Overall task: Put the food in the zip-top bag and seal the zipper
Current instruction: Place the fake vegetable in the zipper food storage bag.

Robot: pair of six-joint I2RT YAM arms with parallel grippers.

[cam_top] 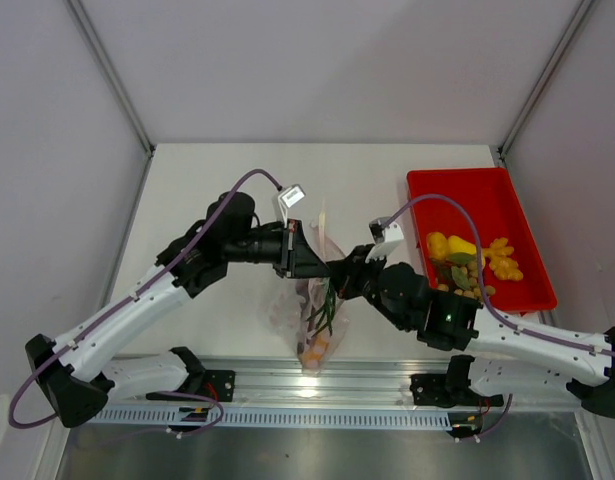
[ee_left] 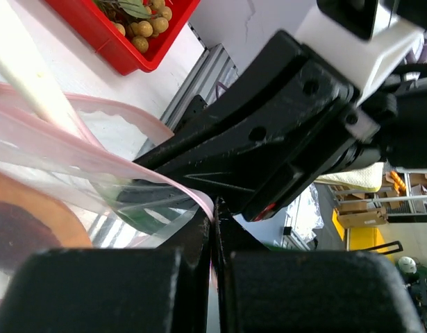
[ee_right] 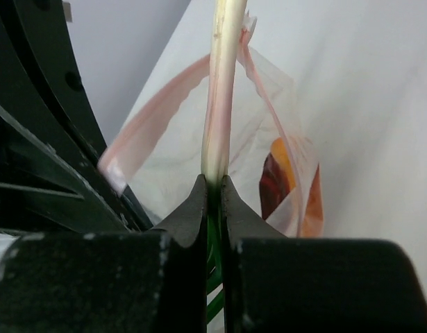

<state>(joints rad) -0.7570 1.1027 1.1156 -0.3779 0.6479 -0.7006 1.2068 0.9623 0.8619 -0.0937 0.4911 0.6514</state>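
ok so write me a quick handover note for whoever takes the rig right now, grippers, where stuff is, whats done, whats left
Left gripper: shut on the pink-red zipper strip of the clear dotted zip-top bag, holding its mouth open.
Right gripper: shut on the long green onion; green end appears to be down in the bag, pale stalk sticking out.
Done: orange-red melon slice is in the bag.
Left: let the onion go fully inside; yellow peppers and tan-brown longan bunch are in the red rectangular tray; zipper not yet sealed.
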